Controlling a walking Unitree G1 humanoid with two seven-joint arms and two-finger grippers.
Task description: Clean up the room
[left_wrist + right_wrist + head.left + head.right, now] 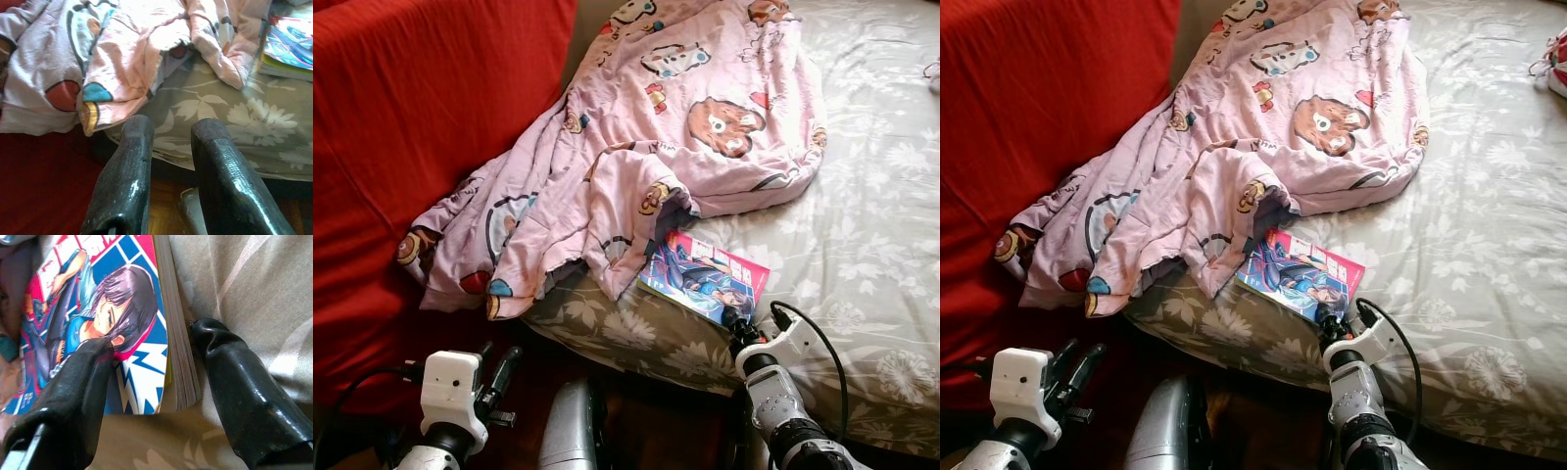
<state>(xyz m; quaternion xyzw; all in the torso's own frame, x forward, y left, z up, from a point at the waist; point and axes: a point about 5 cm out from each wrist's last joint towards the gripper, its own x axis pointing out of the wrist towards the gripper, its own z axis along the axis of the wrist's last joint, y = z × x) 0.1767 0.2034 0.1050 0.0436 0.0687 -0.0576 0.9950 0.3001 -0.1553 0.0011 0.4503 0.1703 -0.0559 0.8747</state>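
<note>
The right gripper (146, 377) is open at the near corner of the comic book (705, 277), one finger over the cover and the other on the bedsheet (862, 245) just beside the page edges — nothing is clamped yet. The book lies flat near the bed's near edge, its far-left corner tucked under the pink blanket (636, 147).

If the jaws close as they stand, they may pinch only the cover or a few pages and the book could fan open or slip to the floor; the blanket could drag along too.

The left gripper (171, 171) hangs low beside the red cover (411, 117), fingers parted, holding nothing. The book's far-left part is hidden by the blanket.
</note>
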